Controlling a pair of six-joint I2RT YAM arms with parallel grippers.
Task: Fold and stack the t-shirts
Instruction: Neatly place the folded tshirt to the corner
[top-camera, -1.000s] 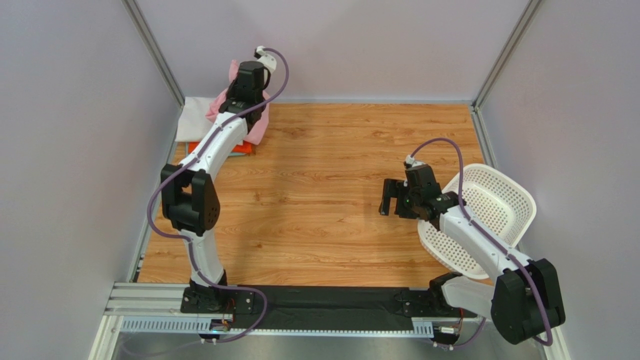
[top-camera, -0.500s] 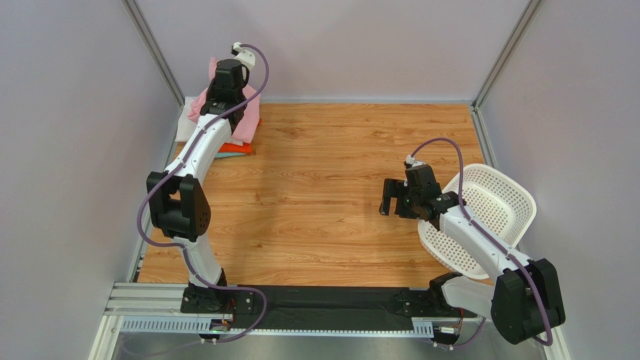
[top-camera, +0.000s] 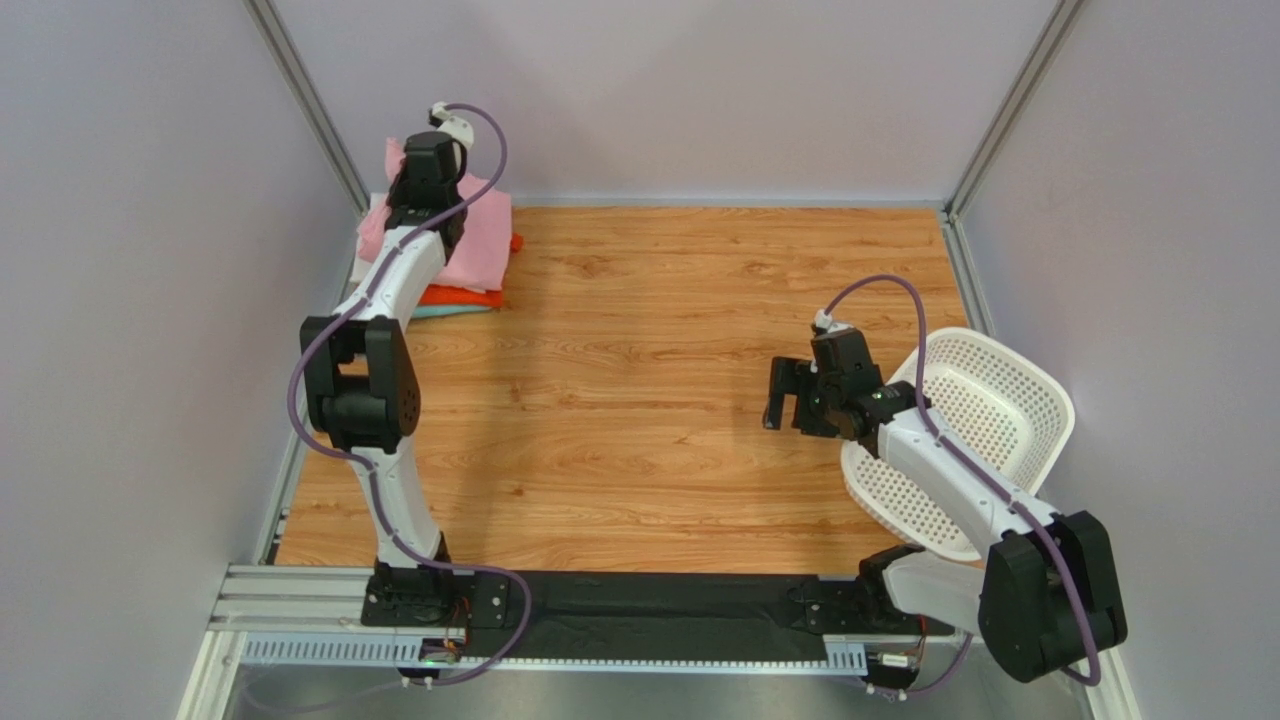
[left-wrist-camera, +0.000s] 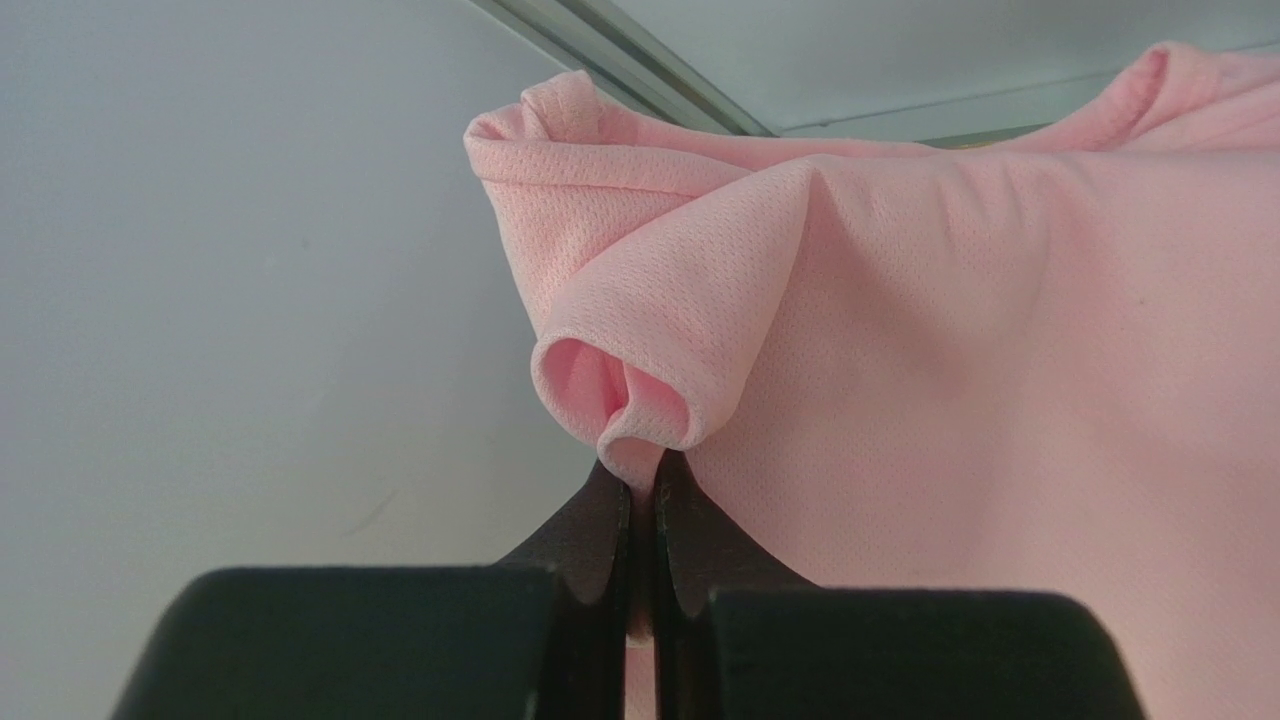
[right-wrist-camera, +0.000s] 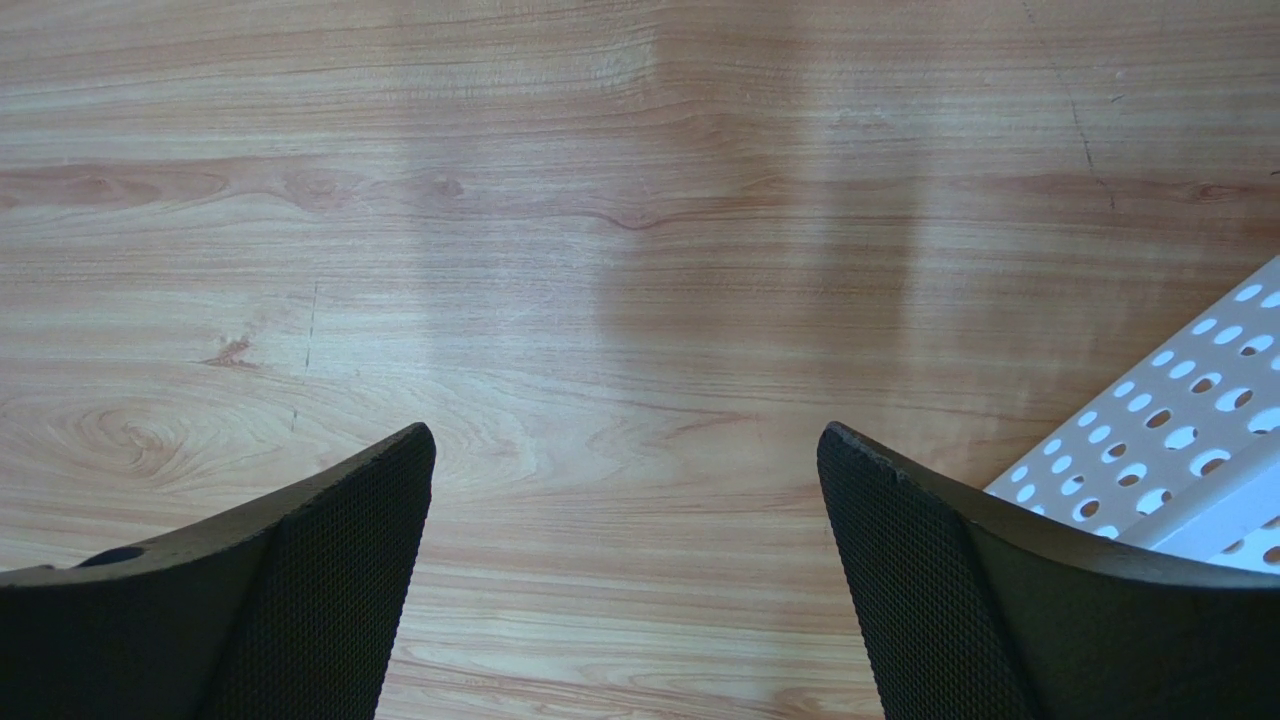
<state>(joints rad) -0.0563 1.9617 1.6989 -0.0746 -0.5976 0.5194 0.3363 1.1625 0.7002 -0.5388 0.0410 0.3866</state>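
Two grippers: the left gripper (left-wrist-camera: 643, 495) is pinched tight on a fold of the pink shirt (left-wrist-camera: 977, 375), which lies on the white shirt at the table (top-camera: 646, 375)'s far-left corner. The right gripper (right-wrist-camera: 624, 443) hangs wide open over the wood, just beside the basket (right-wrist-camera: 1187, 435).

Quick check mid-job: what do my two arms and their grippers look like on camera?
Both the left arm and right arm have white links with black joint housings, and a lilac cable loops along each. The left gripper and right gripper are black; the right one's tapered fingers show a fine mesh texture.
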